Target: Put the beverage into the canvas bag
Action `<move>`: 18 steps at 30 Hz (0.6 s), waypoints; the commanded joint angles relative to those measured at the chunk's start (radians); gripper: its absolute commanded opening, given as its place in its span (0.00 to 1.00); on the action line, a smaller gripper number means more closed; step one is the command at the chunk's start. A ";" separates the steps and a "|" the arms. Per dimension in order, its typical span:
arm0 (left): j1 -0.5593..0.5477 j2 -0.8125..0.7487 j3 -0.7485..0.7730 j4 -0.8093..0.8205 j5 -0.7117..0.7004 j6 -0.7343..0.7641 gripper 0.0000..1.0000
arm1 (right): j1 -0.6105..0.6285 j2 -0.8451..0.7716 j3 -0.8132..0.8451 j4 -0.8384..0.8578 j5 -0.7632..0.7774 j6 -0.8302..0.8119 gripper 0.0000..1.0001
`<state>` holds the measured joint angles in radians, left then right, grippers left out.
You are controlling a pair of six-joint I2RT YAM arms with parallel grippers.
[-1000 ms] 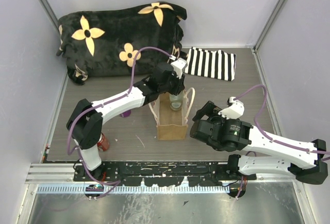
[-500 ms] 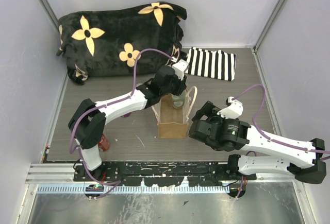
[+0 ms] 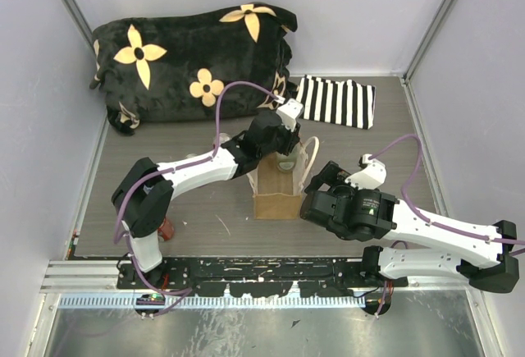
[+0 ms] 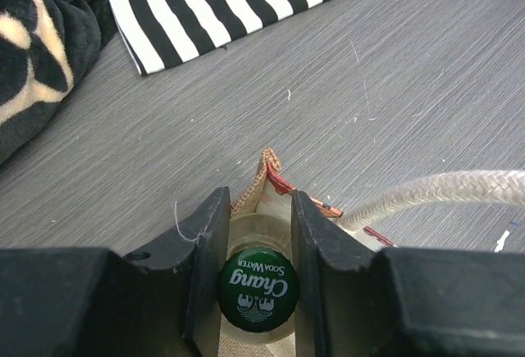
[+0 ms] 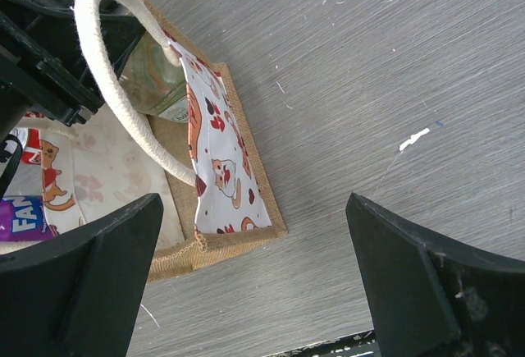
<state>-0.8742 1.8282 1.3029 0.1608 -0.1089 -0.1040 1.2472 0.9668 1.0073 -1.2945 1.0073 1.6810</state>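
Left wrist | beverage clamped between left fingers, inside canvas bag | right fingers spread, empty

A black blanket with yellow flowers lay at eleven o'clock on the grey table, a striped cloth just beside it at one o'clock.

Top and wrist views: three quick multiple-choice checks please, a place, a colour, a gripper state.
1. The striped cloth lies: A) beyond the canvas bag; B) inside it; C) draped over it.
2. The cap of the bottle is: A) red; B) green; C) white.
3. The right gripper is: A) shut on a handle; B) open, empty; C) shut on the bottle.
1 A: it lies flat past the bag. 2 B: green between the left gripper's fingers. 3 B: its fingers stand wide apart beside the bag.
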 commanded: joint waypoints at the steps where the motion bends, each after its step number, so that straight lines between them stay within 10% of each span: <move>1: -0.010 0.013 -0.030 0.061 -0.023 -0.005 0.00 | 0.003 -0.001 0.037 0.022 0.012 0.005 1.00; 18: -0.052 0.029 -0.096 0.089 -0.041 0.023 0.59 | 0.003 0.002 0.034 0.035 0.004 -0.004 1.00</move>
<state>-0.9115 1.8282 1.2392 0.2607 -0.1471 -0.0818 1.2472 0.9714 1.0080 -1.2774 0.9951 1.6737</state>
